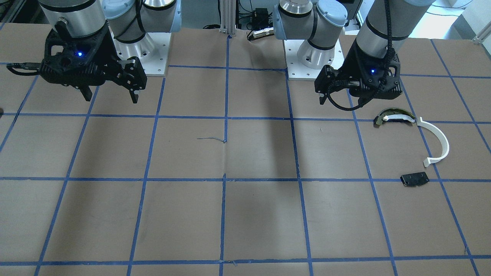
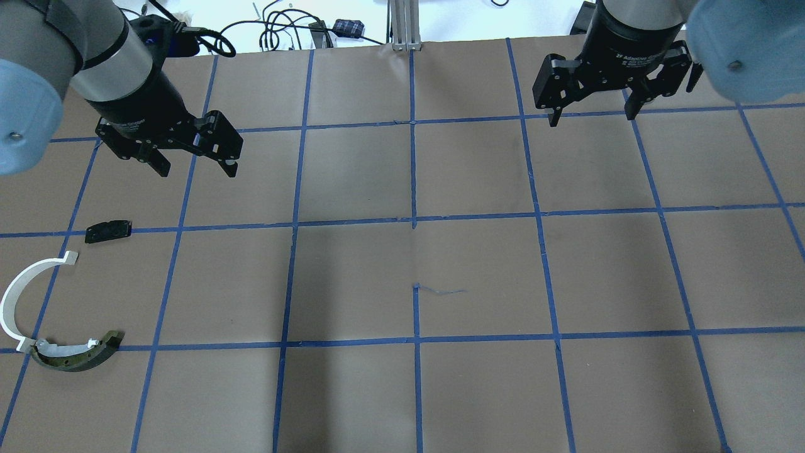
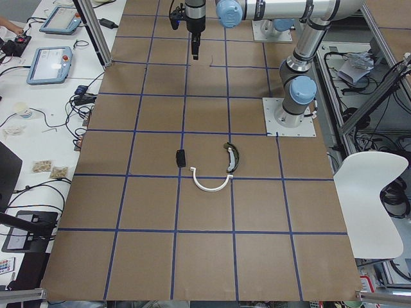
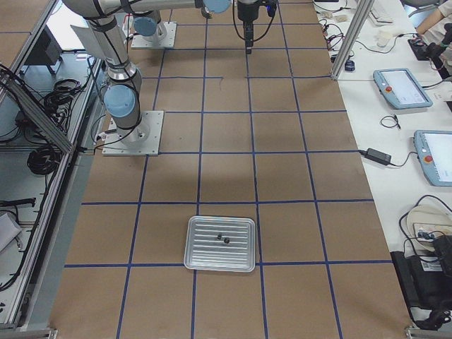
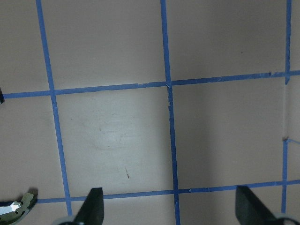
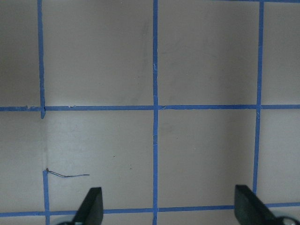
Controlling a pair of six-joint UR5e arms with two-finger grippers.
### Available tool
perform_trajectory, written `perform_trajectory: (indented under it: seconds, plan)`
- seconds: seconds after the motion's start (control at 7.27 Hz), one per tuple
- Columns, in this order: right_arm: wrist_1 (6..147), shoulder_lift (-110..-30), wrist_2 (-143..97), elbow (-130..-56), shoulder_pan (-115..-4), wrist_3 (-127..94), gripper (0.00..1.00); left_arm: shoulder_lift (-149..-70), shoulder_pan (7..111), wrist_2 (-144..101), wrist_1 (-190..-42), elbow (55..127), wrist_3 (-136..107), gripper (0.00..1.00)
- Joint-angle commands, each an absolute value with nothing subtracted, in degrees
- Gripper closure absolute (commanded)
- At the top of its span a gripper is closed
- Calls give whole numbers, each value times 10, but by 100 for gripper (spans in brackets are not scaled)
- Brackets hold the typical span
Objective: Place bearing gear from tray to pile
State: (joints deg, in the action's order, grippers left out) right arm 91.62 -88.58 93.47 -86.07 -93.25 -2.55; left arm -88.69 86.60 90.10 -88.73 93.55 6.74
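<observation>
Left tool [image 2: 198, 170] and right tool [image 2: 592, 119]: both released, empty, above surface [image 2: 478, 277]. Tray [image 4: 212, 263], near right edge, holds two small dark parts [image 4: 227, 240]; gear not distinguishable. Pile [image 2: 5, 311] near left edge: arc [image 2: 25, 272], curved piece [image 2: 75, 357], plate [image 2: 108, 231]

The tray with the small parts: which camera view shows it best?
The exterior right view: only there does the tray appear, near the camera, with two small dark parts lying inside. None of the other views shows it.

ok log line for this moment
left gripper open, empty | right gripper open, empty | tray holds two small dark parts | near left arm: white half-ring arc, olive-silver curved piece, black plate
</observation>
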Motion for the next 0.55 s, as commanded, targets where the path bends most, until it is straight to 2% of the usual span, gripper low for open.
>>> perform_trajectory:
  seconds: [0.0, 0.41]
  plan:
    - [918, -884, 941, -859, -921, -20, 0, -886, 864, 904, -888, 939, 67, 0]
    - [889, -898, 1003, -864, -799, 219, 0, -891, 865, 900, -877, 933, 66, 0]
